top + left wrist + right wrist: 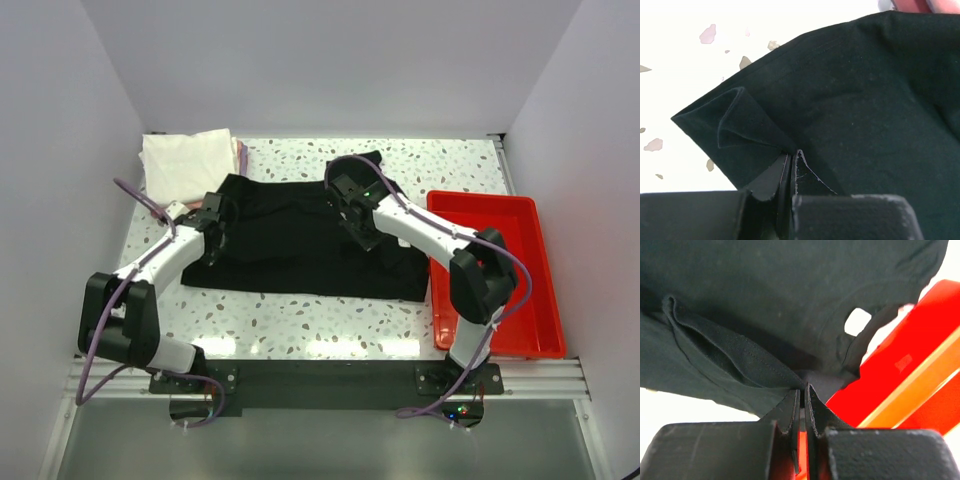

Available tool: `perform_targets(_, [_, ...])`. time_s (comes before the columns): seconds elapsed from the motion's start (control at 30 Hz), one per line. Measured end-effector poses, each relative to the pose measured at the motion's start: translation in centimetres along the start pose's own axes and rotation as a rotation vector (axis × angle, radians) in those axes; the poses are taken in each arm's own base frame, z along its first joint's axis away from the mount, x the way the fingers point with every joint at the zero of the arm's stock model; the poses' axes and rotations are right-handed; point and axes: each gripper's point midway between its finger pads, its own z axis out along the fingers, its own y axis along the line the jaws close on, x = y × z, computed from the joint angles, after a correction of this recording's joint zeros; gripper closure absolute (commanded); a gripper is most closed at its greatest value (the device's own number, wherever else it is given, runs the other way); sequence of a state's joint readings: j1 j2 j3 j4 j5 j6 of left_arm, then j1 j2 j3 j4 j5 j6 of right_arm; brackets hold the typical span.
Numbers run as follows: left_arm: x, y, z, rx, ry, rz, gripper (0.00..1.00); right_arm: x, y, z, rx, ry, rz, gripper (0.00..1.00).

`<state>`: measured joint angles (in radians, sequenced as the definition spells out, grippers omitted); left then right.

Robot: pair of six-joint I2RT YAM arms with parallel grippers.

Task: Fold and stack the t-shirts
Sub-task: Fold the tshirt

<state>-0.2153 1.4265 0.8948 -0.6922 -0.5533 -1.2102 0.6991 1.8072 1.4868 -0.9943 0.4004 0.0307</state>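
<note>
A large black t-shirt lies spread across the middle of the table. My left gripper is shut on a fold of the shirt's left edge, lifted a little off the table. My right gripper is shut on a hemmed fold of the same shirt near its right part. A folded white t-shirt lies at the back left, with a pink edge of another folded shirt showing under it. The edge of a folded lavender shirt shows beside the white one.
A red plastic tray stands at the right, next to the shirt's right edge; it also shows in the right wrist view. White walls close in the table at the back and sides.
</note>
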Motion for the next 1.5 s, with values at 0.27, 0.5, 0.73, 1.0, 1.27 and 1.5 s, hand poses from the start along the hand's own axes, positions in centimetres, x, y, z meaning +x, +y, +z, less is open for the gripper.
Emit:
perform_targets(0.27, [-0.2,-0.8,1.6,-0.012,-0.005,-0.014,0.47,-2.1,-0.9,3.3,0.078,0.001,-0.050,0.73])
perform_targets(0.5, [-3.4,-2.0,1.4,0.019,-0.048,-0.081,0.00,-6.1,-5.5,5.7,0.277,-0.060,0.075,0.01])
perform_targets(0.73, [-4.7,-1.3,-1.4,0.121,-0.088,-0.122,0.00,-5.4,-6.3,3.9,0.288,-0.117,0.180,0.01])
perform_targets(1.0, [-1.1,-2.1,0.1,0.228,0.013,-0.022,0.00,-1.1,-0.9,2.9,-0.015,-0.142,0.294,0.01])
perform_targets(1.27, [1.9,-3.2,2.6,0.269,0.083,0.032,0.00,0.6,4.7,5.4,-0.214,-0.105,0.341,0.01])
perform_targets(1.5, [2.9,-2.2,3.2,0.269,0.088,0.037,0.00,2.5,7.2,6.9,-0.268,-0.070,0.376,0.01])
